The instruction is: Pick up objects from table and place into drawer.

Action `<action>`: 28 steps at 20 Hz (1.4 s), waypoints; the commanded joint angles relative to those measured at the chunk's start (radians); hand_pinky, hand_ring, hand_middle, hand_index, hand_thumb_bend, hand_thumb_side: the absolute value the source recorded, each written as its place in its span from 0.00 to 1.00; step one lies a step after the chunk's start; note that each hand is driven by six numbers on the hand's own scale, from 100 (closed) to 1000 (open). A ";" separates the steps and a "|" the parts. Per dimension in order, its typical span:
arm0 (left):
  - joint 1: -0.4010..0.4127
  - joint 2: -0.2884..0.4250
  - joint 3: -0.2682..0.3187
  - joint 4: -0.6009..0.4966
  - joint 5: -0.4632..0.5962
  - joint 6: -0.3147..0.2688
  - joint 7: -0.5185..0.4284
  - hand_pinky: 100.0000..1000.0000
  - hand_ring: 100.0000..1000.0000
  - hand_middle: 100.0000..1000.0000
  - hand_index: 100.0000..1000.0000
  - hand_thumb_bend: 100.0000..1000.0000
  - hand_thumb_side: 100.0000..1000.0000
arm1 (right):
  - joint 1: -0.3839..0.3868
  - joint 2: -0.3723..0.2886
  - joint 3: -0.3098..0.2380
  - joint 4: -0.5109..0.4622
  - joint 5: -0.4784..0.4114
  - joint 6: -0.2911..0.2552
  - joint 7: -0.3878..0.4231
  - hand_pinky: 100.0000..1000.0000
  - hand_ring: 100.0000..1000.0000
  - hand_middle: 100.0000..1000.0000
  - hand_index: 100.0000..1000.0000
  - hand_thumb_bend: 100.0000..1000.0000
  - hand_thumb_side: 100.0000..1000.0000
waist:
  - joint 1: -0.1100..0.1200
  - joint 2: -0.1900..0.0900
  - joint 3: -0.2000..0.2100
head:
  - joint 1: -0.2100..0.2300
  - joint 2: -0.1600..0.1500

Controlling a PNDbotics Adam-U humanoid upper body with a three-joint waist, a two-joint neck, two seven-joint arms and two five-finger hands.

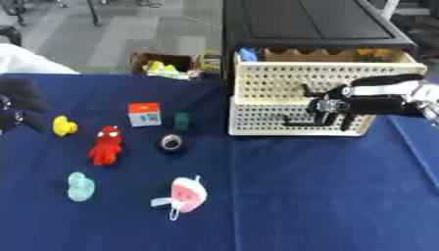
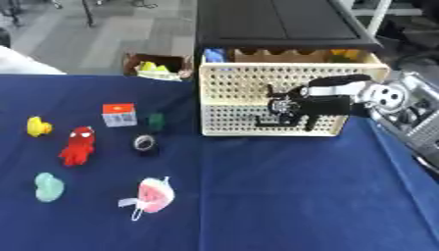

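Note:
A cream perforated drawer [image 1: 283, 81] stands pulled out of a black cabinet [image 1: 308, 22] at the table's back right, with blue and yellow items inside. My right hand [image 1: 330, 105] lies against the drawer's front, fingers spread, holding nothing. On the blue cloth to the left lie a yellow duck [image 1: 62, 126], a red spider figure [image 1: 106, 145], an orange and white box [image 1: 145, 113], a small green block [image 1: 182, 120], a black ring [image 1: 171, 142], a mint green piece [image 1: 81, 186] and a pink round toy [image 1: 187, 194]. My left hand [image 1: 17, 105] shows dark at the left edge.
A cardboard box [image 1: 167, 63] with yellow things sits on the floor behind the table. The blue table [image 1: 326, 196] spreads out in front of the drawer and to the right.

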 commanded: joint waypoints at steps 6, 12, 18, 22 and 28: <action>-0.005 0.005 0.009 -0.020 -0.003 -0.002 -0.009 0.37 0.53 0.53 0.65 0.00 1.00 | -0.083 0.046 -0.015 0.125 0.059 -0.005 -0.002 0.70 0.79 0.76 0.89 0.00 1.00 | 0.003 -0.014 0.009 | -0.007 -0.014; -0.003 0.003 0.010 -0.020 -0.004 -0.002 -0.011 0.38 0.53 0.53 0.65 0.00 1.00 | -0.117 0.092 -0.022 0.239 0.093 -0.050 -0.011 0.72 0.80 0.77 0.90 0.00 1.00 | 0.004 -0.012 0.008 | -0.008 -0.015; 0.001 0.004 0.013 -0.020 -0.005 -0.003 -0.013 0.38 0.53 0.53 0.65 0.00 1.00 | -0.094 0.079 -0.023 0.229 0.075 -0.101 0.023 0.68 0.75 0.72 0.88 0.00 1.00 | 0.004 -0.012 0.002 | -0.003 -0.012; 0.003 0.007 0.018 -0.020 -0.005 -0.005 -0.011 0.38 0.53 0.53 0.65 0.00 1.00 | -0.008 0.001 -0.055 0.053 0.034 -0.123 0.050 0.64 0.69 0.65 0.83 0.00 1.00 | 0.003 -0.012 -0.002 | 0.005 -0.012; 0.004 0.006 0.022 -0.020 -0.005 -0.004 -0.011 0.38 0.53 0.53 0.65 0.00 1.00 | 0.141 -0.102 -0.145 -0.194 -0.033 -0.096 0.027 0.64 0.68 0.63 0.81 0.00 1.00 | 0.004 -0.015 -0.009 | 0.011 -0.012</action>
